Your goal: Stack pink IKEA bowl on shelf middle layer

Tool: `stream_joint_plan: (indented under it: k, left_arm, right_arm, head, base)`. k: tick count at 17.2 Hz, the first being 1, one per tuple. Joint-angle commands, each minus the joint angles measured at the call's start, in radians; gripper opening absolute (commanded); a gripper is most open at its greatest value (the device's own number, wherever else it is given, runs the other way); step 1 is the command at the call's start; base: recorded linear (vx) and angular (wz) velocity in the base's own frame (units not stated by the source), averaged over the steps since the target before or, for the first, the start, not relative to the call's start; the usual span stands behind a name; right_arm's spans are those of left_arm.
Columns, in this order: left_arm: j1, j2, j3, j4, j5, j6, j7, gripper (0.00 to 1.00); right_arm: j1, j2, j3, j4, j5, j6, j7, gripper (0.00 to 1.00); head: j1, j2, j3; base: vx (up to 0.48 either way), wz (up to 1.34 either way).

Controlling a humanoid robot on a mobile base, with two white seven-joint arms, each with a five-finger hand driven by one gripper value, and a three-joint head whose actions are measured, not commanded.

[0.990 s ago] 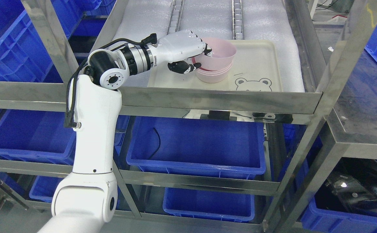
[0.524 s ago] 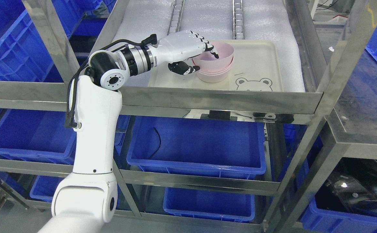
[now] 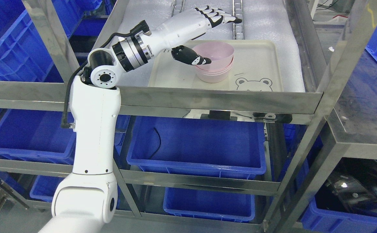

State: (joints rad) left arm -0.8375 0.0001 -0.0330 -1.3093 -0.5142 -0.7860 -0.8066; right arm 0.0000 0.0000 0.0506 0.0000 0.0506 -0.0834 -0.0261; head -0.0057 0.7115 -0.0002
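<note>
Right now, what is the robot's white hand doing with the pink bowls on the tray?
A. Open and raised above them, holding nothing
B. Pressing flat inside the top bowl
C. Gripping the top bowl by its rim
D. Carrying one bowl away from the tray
A. The left hand has its fingers spread above the pink bowls, which sit nested on the cream tray; only the thumb hangs close to the top rim.

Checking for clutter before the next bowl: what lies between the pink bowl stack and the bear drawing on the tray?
Nothing loose: in the head view, only cream plastic tray with a short dark dash drawn on it separates the stacked pink plastic bowls from the printed bear face.
</note>
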Motion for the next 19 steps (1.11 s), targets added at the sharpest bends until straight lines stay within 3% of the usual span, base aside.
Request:
stream_joint_plan:
  k: [1, 5, 10, 12, 15, 19]
  left_arm:
    - [0.11, 0.017, -0.374, -0.11, 0.201, 0.001, 0.013, 0.89]
    - [0.254, 0.017, -0.597, -0.111, 0.2, 0.001, 0.055, 0.89]
    - [0.474, 0.017, -0.604, -0.111, 0.194, 0.001, 0.052, 0.89]
    - [0.572, 0.017, -0.535, -0.108, 0.194, 0.001, 0.053, 0.89]
    - [0.803, 0.017, -0.319, -0.038, 0.194, 0.001, 0.053, 0.9]
    - [0.867, 0.017, -0.089, 0.158, 0.253, 0.001, 0.104, 0.91]
  right_arm:
    - [0.021, -0.017, 0.0, -0.017, 0.0, 0.001, 0.0, 1.0]
    - [0.021, -0.017, 0.0, -0.017, 0.0, 0.001, 0.0, 1.0]
    - [0.021, -0.017, 0.0, -0.017, 0.0, 0.001, 0.0, 1.0]
    - [0.021, -0.017, 0.0, -0.017, 0.0, 0.001, 0.0, 1.0]
    - [0.021, -0.017, 0.0, -0.017, 0.0, 0.001, 0.0, 1.0]
    - [0.021, -0.017, 0.0, -0.017, 0.0, 0.001, 0.0, 1.0]
  head:
    - [0.0, 0.0, 0.0]
    - [0.0, 0.0, 0.0]
    - [0.0, 0.0, 0.0]
    - [0.0, 0.0, 0.0]
    - [0.0, 0.0, 0.0]
    - [0.0, 0.0, 0.0]
  base:
    - [0.0, 0.0]
    - [0.0, 0.0]
    - [0.0, 0.0]
    - [0.0, 0.0]
    - [0.0, 0.0]
    - [0.0, 0.0]
